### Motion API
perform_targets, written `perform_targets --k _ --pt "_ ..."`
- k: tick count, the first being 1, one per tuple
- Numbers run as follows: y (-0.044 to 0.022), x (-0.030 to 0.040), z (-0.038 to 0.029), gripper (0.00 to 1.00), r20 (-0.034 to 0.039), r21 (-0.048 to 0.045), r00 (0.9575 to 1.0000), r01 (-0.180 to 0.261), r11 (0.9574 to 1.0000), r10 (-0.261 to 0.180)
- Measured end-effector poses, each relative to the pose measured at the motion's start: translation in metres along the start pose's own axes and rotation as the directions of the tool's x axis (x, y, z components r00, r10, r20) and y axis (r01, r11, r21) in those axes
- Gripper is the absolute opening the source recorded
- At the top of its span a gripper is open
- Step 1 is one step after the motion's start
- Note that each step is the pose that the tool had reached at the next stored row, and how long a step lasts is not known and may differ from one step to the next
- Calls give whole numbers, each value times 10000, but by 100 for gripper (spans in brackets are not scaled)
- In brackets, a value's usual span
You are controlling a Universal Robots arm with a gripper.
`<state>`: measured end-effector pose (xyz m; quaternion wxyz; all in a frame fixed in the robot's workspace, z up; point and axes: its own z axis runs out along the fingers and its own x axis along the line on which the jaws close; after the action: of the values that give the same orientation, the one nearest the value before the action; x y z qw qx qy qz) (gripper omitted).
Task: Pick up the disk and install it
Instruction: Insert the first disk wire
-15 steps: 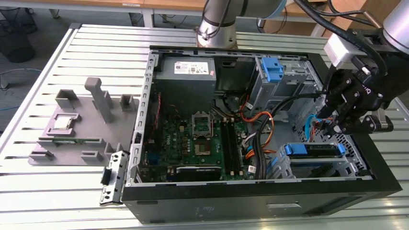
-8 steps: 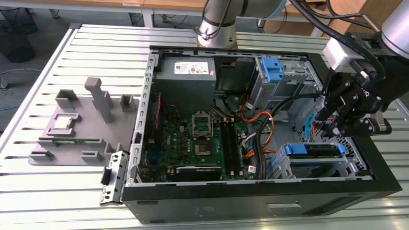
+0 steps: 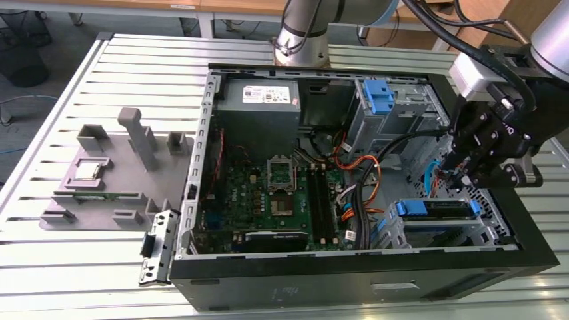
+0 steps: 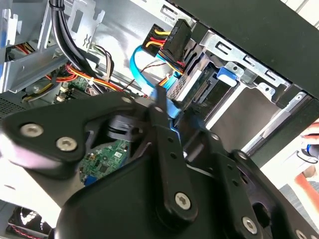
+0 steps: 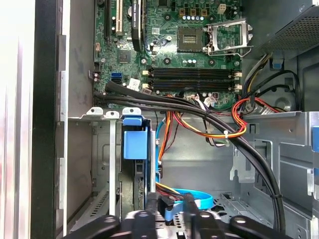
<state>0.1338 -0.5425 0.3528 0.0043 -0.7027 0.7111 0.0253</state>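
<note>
The claw (image 3: 462, 175), its grip unclear, hovers near the blue-framed disk (image 3: 433, 209), apparently seated edge-on in its bay.

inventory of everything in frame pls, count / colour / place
computer case: 1, black, lying open on the table
table: 1, silver slatted, under everything
motherboard: 1, green, on the case floor
power supply: 1, grey with white label, far corner of the case
disk: 1, silver in a blue carrier, in the drive cage at the exterior view's right
blue bracket: 1, blue, in the upper bay near the power supply
cables: bundle, black, orange, red, yellow, running over the board to the drive cage
fixture: 1, grey, on the table at the exterior view's left
arm: 1, silver base behind the case
gripper: 1, black, beside the disk
</note>
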Motion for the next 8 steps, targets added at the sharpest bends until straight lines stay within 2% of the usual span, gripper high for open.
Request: perform_targets --k 2,3,8 --pt "0 0 0 35 0 0 10000 0 10000 0" --pt "0 1 0 28 0 0 10000 0 10000 0" --pt "0 1 0 27 0 0 10000 0 10000 0"
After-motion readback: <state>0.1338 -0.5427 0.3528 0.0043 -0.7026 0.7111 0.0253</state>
